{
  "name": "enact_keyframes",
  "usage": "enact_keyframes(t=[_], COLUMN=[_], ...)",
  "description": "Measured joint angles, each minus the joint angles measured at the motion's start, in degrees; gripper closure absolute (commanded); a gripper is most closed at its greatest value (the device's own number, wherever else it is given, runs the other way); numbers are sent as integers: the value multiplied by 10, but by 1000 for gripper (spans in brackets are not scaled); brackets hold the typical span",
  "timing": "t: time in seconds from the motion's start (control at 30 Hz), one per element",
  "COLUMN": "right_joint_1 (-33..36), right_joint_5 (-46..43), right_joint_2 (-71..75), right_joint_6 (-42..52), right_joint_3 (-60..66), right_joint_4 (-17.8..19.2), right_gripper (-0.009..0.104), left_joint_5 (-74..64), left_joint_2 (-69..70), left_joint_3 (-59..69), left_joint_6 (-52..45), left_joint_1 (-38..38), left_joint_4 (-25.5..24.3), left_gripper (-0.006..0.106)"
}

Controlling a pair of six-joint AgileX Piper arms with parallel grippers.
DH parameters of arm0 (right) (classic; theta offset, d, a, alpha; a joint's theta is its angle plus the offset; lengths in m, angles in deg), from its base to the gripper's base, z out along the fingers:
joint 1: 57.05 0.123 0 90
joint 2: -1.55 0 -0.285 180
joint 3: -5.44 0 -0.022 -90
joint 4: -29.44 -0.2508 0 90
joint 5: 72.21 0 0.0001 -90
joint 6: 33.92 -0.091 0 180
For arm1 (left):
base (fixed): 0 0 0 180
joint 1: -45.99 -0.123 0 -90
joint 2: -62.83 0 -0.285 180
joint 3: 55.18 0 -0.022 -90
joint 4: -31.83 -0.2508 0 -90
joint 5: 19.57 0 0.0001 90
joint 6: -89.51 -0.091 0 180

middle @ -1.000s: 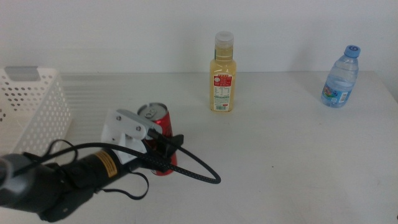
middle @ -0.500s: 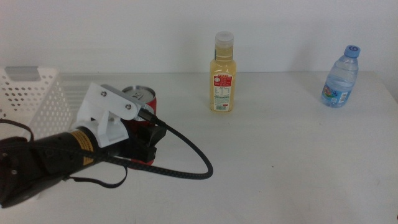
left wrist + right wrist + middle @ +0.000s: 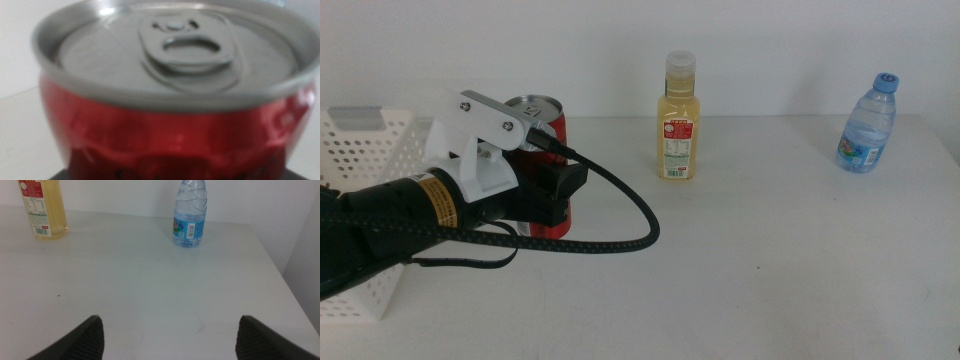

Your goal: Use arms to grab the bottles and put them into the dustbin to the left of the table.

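Currently, status by component:

Left gripper [image 3: 555, 195]: enters from the left side of the middle view, pinching the red can [image 3: 542, 165] around its lower body. A black braided cable [image 3: 620, 225] loops out from its white housing [image 3: 470, 140].

Red can: held upright in the left gripper, just beside the dustbin [image 3: 370, 150], on the side toward the yellow juice bottle. Its base is off the bench [image 3: 770, 260]. The left wrist view shows the silver top [image 3: 170, 50] and pull tab close up, blurred, with the red wall below.

Right gripper [image 3: 167, 337]: not seen in the middle view. In the right wrist view its two dark jaws are spread wide apart over bare bench, holding nothing.

Yellow juice bottle [image 3: 678, 118]: upright on the bench near its far edge, white cap on, well apart from the can.

Water bottle [image 3: 868, 125]: upright on the bench toward the far right, blue cap on, well apart from the juice bottle. Also visible in the right wrist view [image 3: 190, 212].

Dustbin: white perforated basket at the left edge of the middle view, partly hidden by the left arm. Its contents cannot be seen.
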Motion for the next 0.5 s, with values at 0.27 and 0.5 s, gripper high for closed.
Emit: enact_keyframes(t=[0.27, 0.5], right_joint_1=[0, 0], right_joint_5=[0, 0], right_joint_2=[0, 0], right_joint_6=[0, 0], right_joint_3=[0, 0], right_joint_4=[0, 0], right_gripper=[25, 25], left_joint_5=[-59, -145], left_joint_2=[3, 40], left_joint_3=[0, 0], left_joint_6=[1, -87], left_joint_1=[0, 0], left_joint_4=[17, 166], left_gripper=[78, 91])
